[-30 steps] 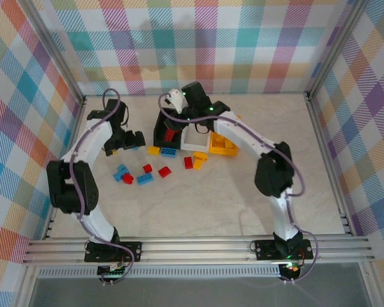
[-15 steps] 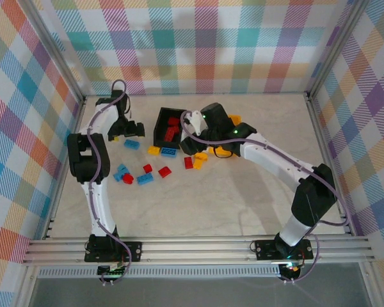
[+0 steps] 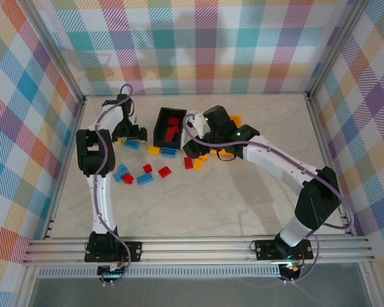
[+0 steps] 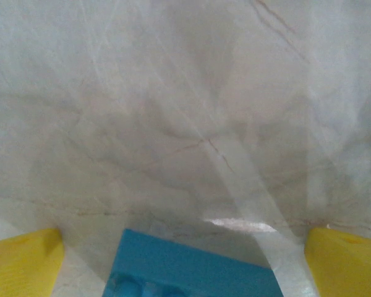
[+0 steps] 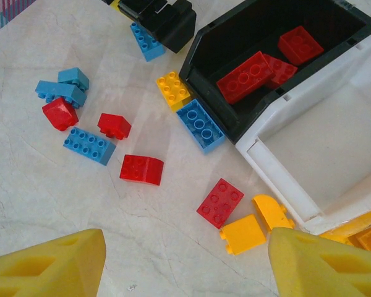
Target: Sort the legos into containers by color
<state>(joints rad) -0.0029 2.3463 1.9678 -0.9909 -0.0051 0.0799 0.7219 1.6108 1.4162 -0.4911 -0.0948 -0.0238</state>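
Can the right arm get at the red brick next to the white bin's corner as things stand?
Probably yes: the right gripper hangs open close to it, and the red brick lies flat on bare table. Two yellow bricks sit close on one side, which may crowd a finger.

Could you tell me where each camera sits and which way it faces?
Top external: above, behind the bases, looking down on the table; left arm and right arm show.
Left wrist: close over the table, facing a blue brick; yellow fingertips at the corners.
Right wrist: higher, looking down on loose bricks; yellow fingertips below.
Top external and right wrist share the black bin.
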